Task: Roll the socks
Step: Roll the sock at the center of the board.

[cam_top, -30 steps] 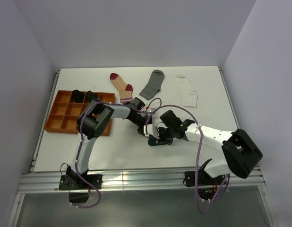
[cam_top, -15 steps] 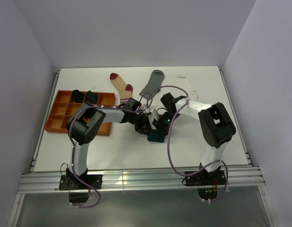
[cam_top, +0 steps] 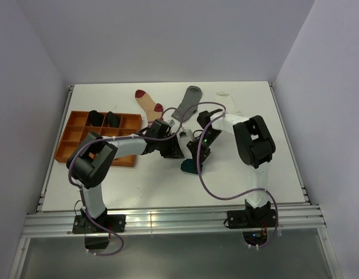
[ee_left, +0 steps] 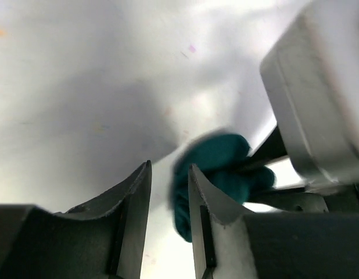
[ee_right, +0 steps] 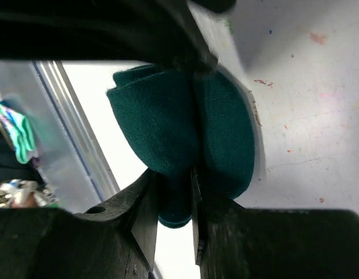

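A rolled dark teal sock point(cam_top: 189, 167) lies mid-table. My right gripper point(cam_top: 197, 156) reaches down onto it from behind and is shut on a fold of the teal sock point(ee_right: 185, 133), which bulges past the right gripper's point(ee_right: 172, 177) fingertips. My left gripper point(cam_top: 177, 150) sits just left of the roll, open. In the left wrist view nothing lies between the left gripper's point(ee_left: 169, 170) fingers, and the teal sock point(ee_left: 217, 168) shows beyond the right finger. At the back lie a beige red-striped sock point(cam_top: 147, 102), a grey sock point(cam_top: 188, 102) and a white sock point(cam_top: 225, 95) partly hidden by the right arm.
An orange compartment tray point(cam_top: 75, 149) stands at the left, with two black socks point(cam_top: 93, 118) point(cam_top: 112, 119) in its back cells. Both arms crowd the table's middle. Walls close in the left, back and right sides.
My left gripper has opened and drawn back left. The right arm has folded in and its gripper has closed on the roll.
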Action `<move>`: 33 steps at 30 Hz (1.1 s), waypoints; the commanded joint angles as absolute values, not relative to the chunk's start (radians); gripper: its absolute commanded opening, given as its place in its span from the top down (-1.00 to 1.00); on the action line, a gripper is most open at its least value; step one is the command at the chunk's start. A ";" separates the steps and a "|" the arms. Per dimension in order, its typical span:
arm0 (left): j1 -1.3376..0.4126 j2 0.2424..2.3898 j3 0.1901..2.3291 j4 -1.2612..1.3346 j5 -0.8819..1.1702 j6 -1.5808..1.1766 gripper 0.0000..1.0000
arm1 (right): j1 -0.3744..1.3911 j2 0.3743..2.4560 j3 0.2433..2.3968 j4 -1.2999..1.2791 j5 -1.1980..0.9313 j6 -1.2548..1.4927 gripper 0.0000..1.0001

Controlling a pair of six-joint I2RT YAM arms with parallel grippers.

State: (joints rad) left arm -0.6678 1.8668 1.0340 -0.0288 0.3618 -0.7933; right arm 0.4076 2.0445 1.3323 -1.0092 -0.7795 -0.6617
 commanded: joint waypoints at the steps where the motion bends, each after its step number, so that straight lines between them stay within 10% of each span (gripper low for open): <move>1: -0.673 1.772 1.011 -0.047 0.207 -0.733 0.26 | 0.391 2.121 1.357 -1.026 -0.595 -0.680 0.49; 20: -1.006 1.689 1.144 -0.279 -0.351 -0.329 0.14 | 0.361 2.313 1.526 -1.265 -0.610 -0.690 0.49; 33: -1.215 1.735 1.114 -0.219 -0.304 -0.078 -0.15 | 0.360 2.376 1.591 -1.313 -0.617 -0.680 0.49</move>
